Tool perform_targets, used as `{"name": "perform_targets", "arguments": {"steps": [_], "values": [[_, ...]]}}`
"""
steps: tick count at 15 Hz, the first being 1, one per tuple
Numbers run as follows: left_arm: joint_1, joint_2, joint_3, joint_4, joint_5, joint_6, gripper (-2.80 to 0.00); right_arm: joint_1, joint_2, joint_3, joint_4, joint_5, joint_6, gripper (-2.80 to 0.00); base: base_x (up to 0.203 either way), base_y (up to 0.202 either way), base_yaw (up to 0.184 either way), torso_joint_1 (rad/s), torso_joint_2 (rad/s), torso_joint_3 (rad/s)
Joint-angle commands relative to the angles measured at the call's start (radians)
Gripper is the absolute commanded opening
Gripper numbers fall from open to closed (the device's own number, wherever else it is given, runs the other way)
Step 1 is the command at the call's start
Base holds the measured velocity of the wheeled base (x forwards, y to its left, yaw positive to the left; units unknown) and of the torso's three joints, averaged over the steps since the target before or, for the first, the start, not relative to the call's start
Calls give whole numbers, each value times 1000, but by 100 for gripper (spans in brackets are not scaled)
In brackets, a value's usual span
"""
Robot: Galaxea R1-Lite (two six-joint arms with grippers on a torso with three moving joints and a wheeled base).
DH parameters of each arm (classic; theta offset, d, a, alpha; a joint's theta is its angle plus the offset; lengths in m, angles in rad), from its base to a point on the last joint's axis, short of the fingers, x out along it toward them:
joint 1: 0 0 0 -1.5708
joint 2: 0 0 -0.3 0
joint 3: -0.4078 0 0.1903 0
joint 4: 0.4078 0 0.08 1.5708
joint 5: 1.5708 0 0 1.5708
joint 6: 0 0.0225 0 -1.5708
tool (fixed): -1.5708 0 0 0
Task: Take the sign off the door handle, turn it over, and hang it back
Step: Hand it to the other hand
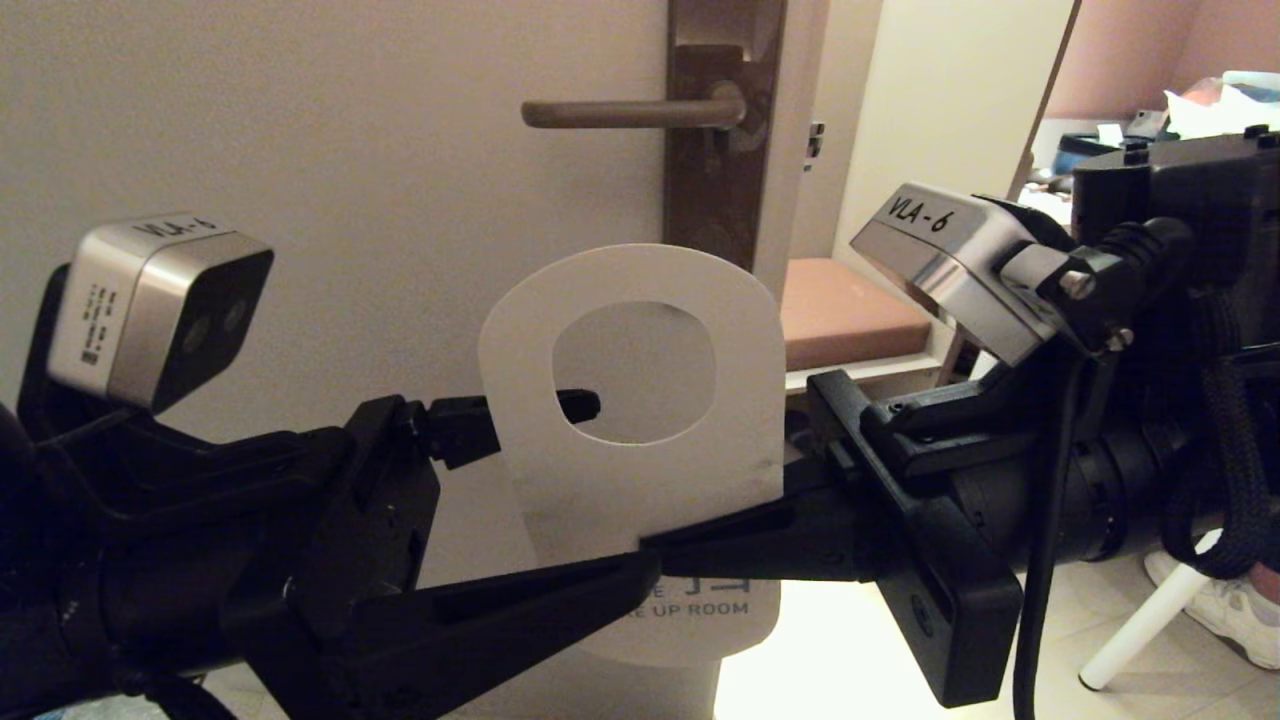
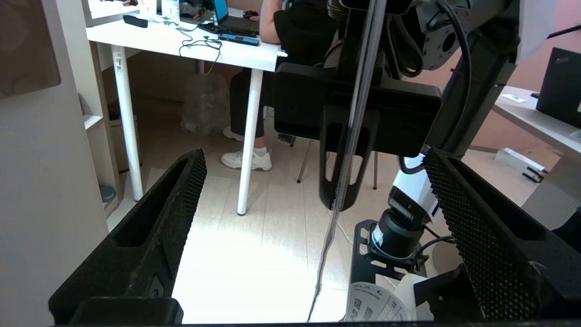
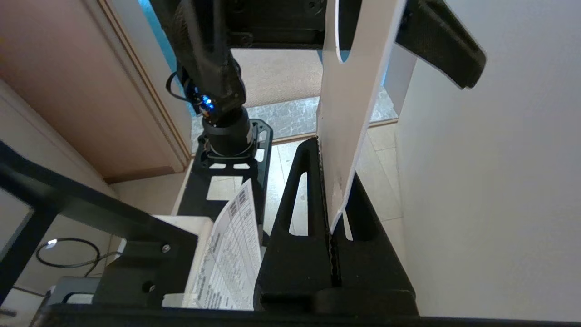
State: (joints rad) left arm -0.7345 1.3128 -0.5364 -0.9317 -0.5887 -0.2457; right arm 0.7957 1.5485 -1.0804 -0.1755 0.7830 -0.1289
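I hold the sign point(image 1: 640, 400) in front of the door, below the handle point(image 1: 630, 112) and apart from it, pale side to me. The right gripper point(image 3: 333, 218) has its jaws pressed together on one edge of the card; the left gripper point(image 2: 313, 190) has its jaws spread wide on both sides of it, with no grip. My worry is that one pinch on the edge lets the card swing or slip, so the hole could miss the lever.

Pale sign point(image 1: 640, 470) upright below bronze door handle point(image 1: 630, 112)
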Motion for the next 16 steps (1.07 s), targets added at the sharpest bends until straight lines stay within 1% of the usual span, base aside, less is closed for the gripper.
{"name": "perform_targets", "arguments": {"steps": [1, 4, 8, 16], "values": [[-3, -3, 3, -6, -3, -1, 0, 0, 8, -5, -1, 4, -1, -280, 0, 0, 0, 0, 0, 0], [-17, -1, 4, -4, -3, -1, 0, 0, 18, -18, -2, 2, -1, -280, 0, 0, 0, 0, 0, 0], [-16, -1, 4, -4, -2, -3, 0, 0, 36, -47, -2, 1, -1, -280, 0, 0, 0, 0, 0, 0], [-16, -4, 20, -4, -2, -1, 0, 3, 30, -50, -2, 1, -1, -280, 0, 0, 0, 0, 0, 0]]}}
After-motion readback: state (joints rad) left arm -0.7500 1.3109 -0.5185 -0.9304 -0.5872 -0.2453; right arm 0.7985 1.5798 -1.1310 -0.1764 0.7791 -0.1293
